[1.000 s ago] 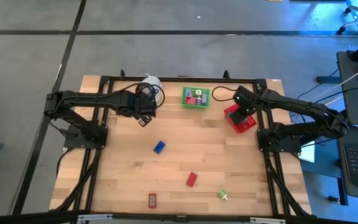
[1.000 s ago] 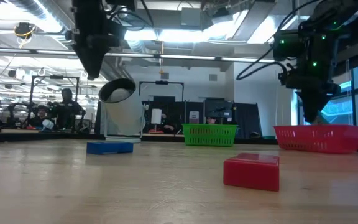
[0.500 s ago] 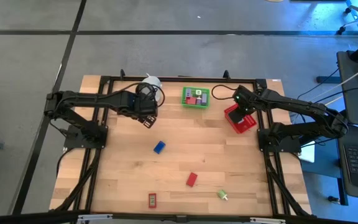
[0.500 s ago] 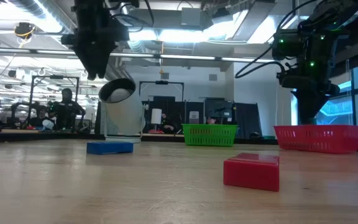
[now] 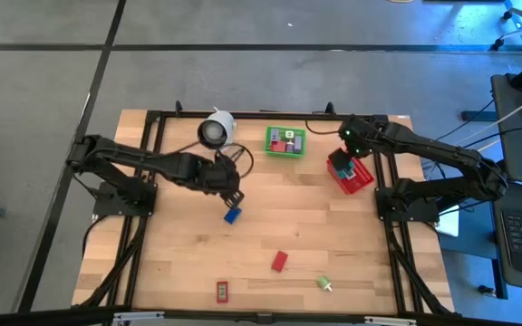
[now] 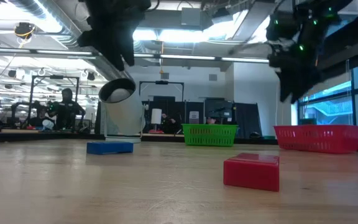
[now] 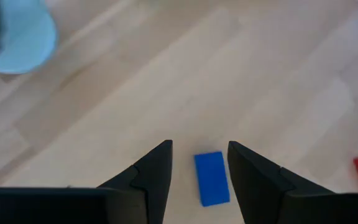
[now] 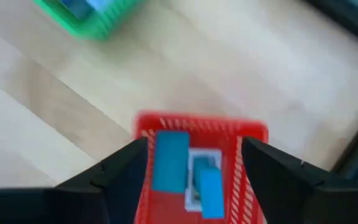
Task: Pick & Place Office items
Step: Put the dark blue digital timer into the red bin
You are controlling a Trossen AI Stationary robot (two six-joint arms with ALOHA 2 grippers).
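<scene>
My left gripper (image 5: 234, 196) (image 7: 199, 146) hangs open over a small blue block (image 5: 232, 215) (image 7: 211, 177), which lies flat on the table just below and past its fingertips. My right gripper (image 5: 342, 161) (image 8: 193, 142) stands open above the red mesh basket (image 5: 359, 177) (image 8: 253, 132). Light blue pieces (image 8: 169, 160) lie in that basket. Other office items lie flat nearer the front edge: a red block (image 5: 280, 261) (image 6: 251, 170), a red packet (image 5: 222, 291) and a green and white piece (image 5: 323, 283).
The green mesh basket (image 5: 285, 141), with several small pieces in it, stands at the far middle. Left of it is a white lamp (image 5: 217, 129) (image 6: 122, 111). A black frame (image 5: 152, 116) runs along the table's far and side edges.
My left gripper has gone from beside the white lamp toward the table's near edge, to a spot over the blue block. My right gripper has risen from the red basket, shifted a little toward the far edge, and opened.
</scene>
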